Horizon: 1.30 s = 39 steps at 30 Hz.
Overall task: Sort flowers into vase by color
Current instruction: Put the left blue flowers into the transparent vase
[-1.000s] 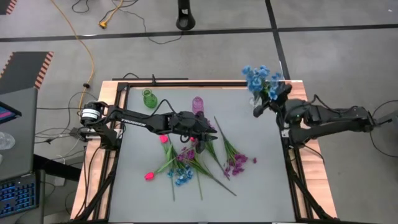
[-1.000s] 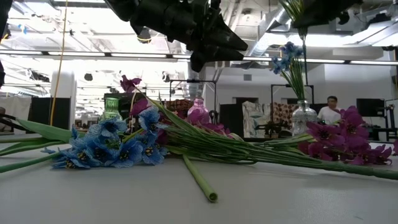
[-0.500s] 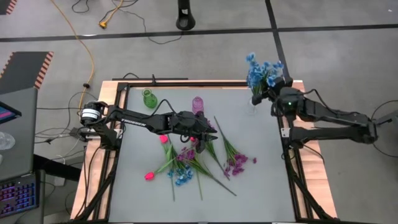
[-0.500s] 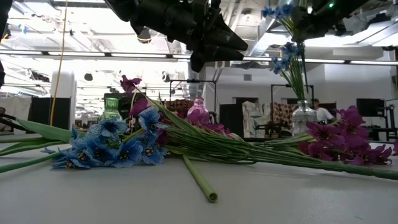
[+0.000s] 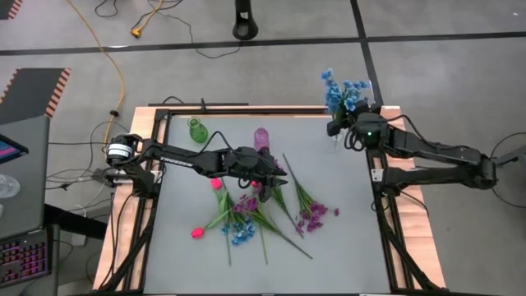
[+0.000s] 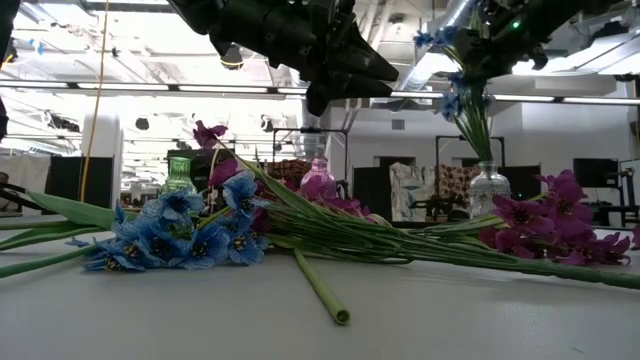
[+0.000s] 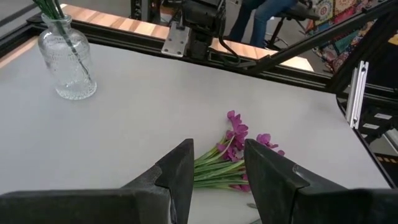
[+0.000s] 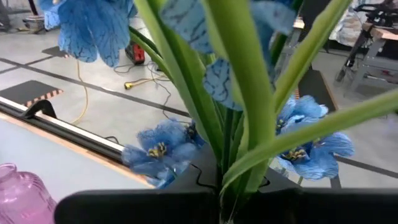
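My right gripper (image 5: pixel 335 129) is shut on a blue flower sprig (image 5: pixel 341 90) and holds it upright above the clear vase (image 5: pixel 333 142) at the table's far right corner. That vase (image 6: pixel 488 188) has green stems with blue flowers standing in it. My left gripper (image 5: pixel 279 177) hovers open over the pile of flowers in the middle of the table, with nothing between its fingers. In the pile lie purple clusters (image 5: pixel 312 215), a blue cluster (image 5: pixel 240 236) and pink buds (image 5: pixel 197 233). A green vase (image 5: pixel 196 130) and a pink vase (image 5: pixel 261 137) stand at the far edge. My right gripper pinches the blue sprig by its green stems (image 8: pixel 231 186), below the leaves and blooms. The green stems and leaves partly hide the fingertips in the wrist view. The sprig stands upright, blooms above the gripper, lifted over the clear vase. Its lower end I cannot make out.
A black metal frame (image 5: pixel 246 111) borders the table. A thick cut stem (image 6: pixel 320 288) sticks out of the pile toward the near edge. A person sits in the room beyond the table (image 7: pixel 261 15).
My right gripper has swung toward the table's far edge and a little to the left, sinking slightly, and has carried the blue sprig with it. The sprig has stayed upright and now stands over the clear vase.
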### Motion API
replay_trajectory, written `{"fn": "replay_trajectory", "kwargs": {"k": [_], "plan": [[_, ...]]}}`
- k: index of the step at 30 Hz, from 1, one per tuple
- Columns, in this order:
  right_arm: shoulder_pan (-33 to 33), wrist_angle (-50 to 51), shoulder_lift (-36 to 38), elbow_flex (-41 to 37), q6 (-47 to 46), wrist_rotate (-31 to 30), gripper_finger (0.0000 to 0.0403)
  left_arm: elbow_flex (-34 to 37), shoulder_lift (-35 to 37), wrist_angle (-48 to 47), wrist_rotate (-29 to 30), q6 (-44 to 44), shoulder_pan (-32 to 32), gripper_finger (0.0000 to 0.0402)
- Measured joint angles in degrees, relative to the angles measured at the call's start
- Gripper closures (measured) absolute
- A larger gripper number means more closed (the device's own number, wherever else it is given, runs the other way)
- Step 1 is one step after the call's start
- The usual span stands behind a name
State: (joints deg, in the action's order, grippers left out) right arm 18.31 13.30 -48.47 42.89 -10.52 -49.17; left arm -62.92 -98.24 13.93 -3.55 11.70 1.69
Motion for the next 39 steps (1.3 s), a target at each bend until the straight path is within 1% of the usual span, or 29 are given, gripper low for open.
{"fn": "replay_trajectory", "kwargs": {"k": [12,21,26,35,39], "plan": [[0.11,0.35,-3.37,0.0,-0.15,-0.07,0.036,0.0,0.0,-0.01,-0.09,0.07,-0.02,0.0274],[0.11,3.01,-3.19,0.0,-0.15,0.29,0.0352,0.0,-0.02,0.0,-0.11,0.09,-0.02,0.0274],[0.11,3.03,-3.17,0.0,0.01,3.12,0.0352,0.0,-0.02,0.0,-0.11,0.09,-0.01,0.0274],[0.11,3.04,-3.17,0.0,0.46,3.28,0.035,0.02,-0.02,0.0,-0.13,0.09,-0.02,0.0274],[0.11,3.14,-3.17,0.0,0.48,3.53,0.0336,0.02,-0.02,0.0,-0.13,0.08,0.0,0.0274]]}}
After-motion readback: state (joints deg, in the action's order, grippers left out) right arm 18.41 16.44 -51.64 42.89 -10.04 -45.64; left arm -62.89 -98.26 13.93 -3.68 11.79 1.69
